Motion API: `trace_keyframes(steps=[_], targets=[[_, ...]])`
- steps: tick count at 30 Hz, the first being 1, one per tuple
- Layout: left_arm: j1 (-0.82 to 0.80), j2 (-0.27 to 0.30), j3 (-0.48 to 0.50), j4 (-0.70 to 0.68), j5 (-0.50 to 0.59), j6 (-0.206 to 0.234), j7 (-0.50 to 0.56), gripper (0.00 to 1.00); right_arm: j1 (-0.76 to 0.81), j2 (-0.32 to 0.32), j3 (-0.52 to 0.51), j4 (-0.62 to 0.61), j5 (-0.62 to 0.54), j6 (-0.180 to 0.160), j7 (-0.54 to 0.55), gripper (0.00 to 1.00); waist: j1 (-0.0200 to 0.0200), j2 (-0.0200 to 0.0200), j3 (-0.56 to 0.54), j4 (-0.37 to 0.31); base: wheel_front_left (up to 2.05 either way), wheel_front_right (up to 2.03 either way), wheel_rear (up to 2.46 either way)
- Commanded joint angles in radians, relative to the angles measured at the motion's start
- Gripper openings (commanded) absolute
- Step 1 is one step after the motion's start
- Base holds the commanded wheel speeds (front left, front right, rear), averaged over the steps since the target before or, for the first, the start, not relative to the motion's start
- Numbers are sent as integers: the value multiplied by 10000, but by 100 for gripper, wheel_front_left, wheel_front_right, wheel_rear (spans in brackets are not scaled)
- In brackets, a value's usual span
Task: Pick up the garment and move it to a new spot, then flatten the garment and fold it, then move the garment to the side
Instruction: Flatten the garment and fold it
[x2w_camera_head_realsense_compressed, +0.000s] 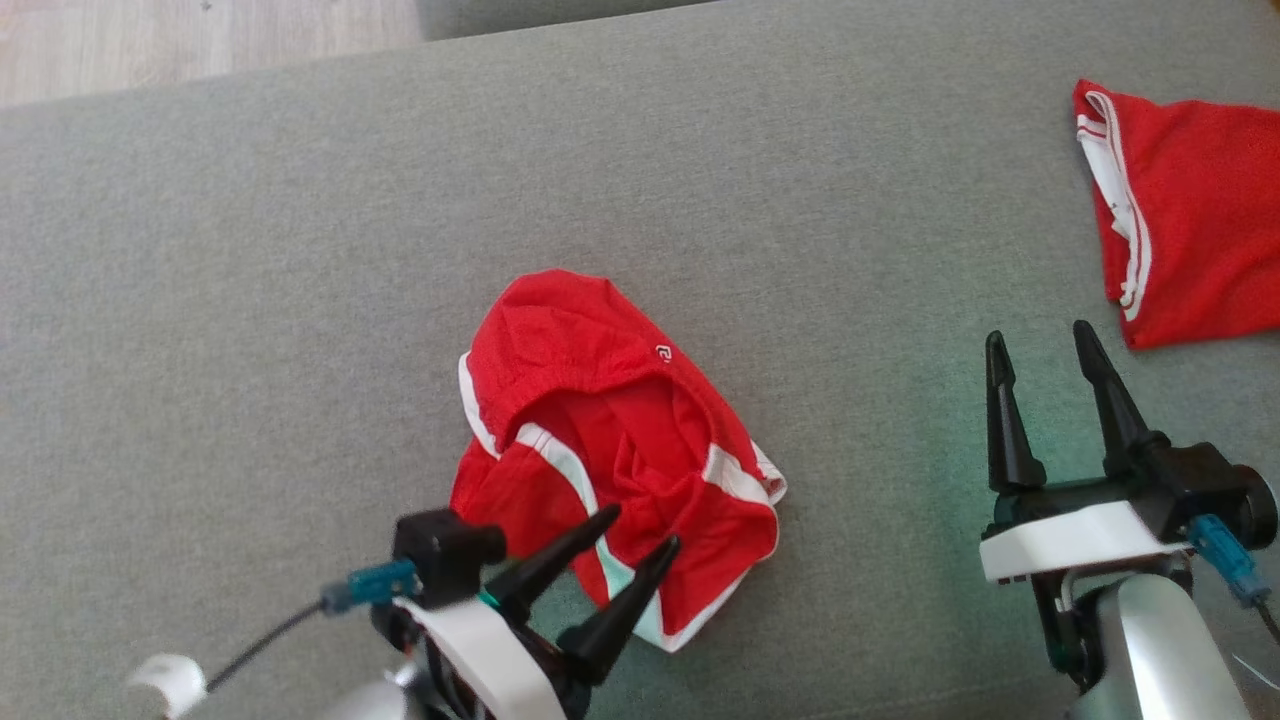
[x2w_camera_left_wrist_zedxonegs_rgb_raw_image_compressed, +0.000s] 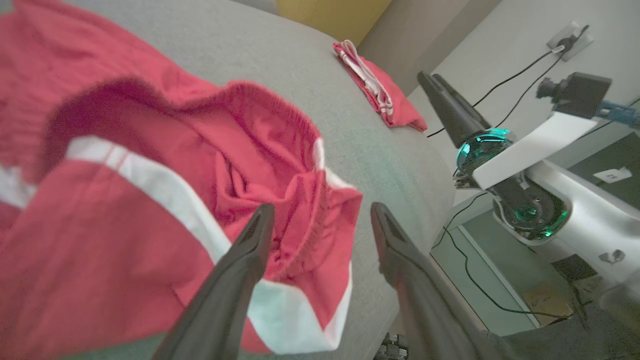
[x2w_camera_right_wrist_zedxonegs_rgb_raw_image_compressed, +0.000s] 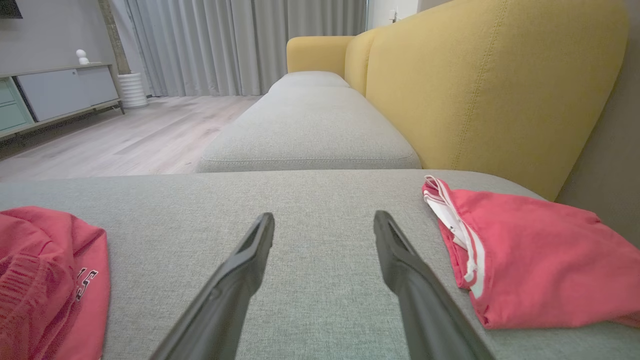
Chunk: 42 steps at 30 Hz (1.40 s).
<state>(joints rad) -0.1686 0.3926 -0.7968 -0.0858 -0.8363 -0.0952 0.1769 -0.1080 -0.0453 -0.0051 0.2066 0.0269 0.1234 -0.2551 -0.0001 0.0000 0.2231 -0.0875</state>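
The left gripper (x2w_camera_head_realsense_compressed: 640, 530) has its fingers apart over the near edge of the garment (x2w_camera_head_realsense_compressed: 600, 420), with no fabric clamped between them. Whether they touch the cloth cannot be told. The right gripper (x2w_camera_head_realsense_compressed: 1038, 335) also has its fingers apart and holds nothing, above the bare grey cushion (x2w_camera_head_realsense_compressed: 300, 250). The garment, red with white trim, lies crumpled at the cushion's centre. A second red garment (x2w_camera_head_realsense_compressed: 1190, 220) lies folded at the far right, well apart from the first, near the yellow sofa back (x2w_camera_right_wrist_zedxonegs_rgb_raw_image_compressed: 500, 90).
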Motion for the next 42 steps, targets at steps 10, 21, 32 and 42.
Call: trace_keyframes(steps=[10, 21, 32, 42], targets=[[-1421, -84, 295, -609, -37, 350, 1078, 100, -101, -49, 420, -264, 278, 73, -67, 100, 1, 0, 68, -475, 0, 0, 0], [-2420, -622, -131, 1646, 479, 373, 1465, 100, -116, -49, 415, -258, 376, 73, -67, 100, 1, 0, 204, -1038, 0, 0, 0], [-3003, -1056, 326, 2137, 81, 328, 1108, 0, -225, -49, 576, -228, 531, 73, -67, 100, 1, 0, 242, -1330, 0, 0, 0], [-5666, -1127, 2699, 2388, -655, 644, 318, 0, -408, -49, 784, -245, 710, 73, -67, 100, 1, 0, 366, -1904, 0, 0, 0]])
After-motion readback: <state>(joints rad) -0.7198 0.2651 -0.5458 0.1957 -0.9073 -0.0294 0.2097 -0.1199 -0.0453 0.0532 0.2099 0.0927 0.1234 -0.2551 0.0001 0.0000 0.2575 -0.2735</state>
